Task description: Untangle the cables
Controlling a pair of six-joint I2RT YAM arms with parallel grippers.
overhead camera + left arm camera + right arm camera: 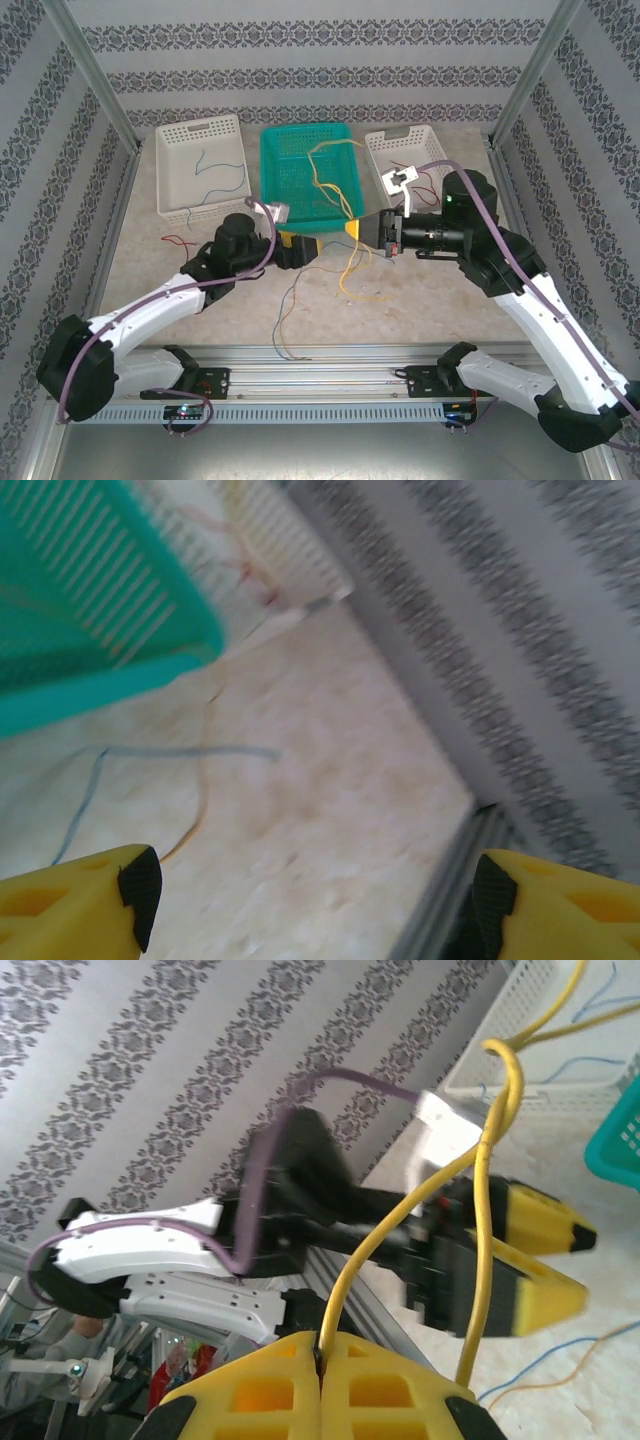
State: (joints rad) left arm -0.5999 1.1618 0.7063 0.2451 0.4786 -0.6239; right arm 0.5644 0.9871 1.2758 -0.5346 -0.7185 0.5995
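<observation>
Three baskets stand in a row along the far edge of the counter (420,300): a left white basket (200,122), a teal basket (305,128) in the middle and a right white basket (400,133). None carries lettering that can be read.

The right tool (320,1360) hovers just in front of the teal basket's near right corner. Its yellow fingers are pressed together, pinching the yellow cable (485,1230). From that pinch one run of the cable rises in a loop and leads back into the teal basket. The other run hangs down to the counter and curls there near the middle.

The left tool (310,900) is by the teal basket's near left corner, facing the right tool. Its fingers are spread wide with nothing between them.

A blue-grey cable (198,165) lies inside the left white basket. A red cable (178,240) rests on the counter just in front of that basket, towards the left edge. Another blue-grey cable (180,750) and an orange cable (205,800) lie loose on the counter, running together from the middle towards the near edge.
</observation>
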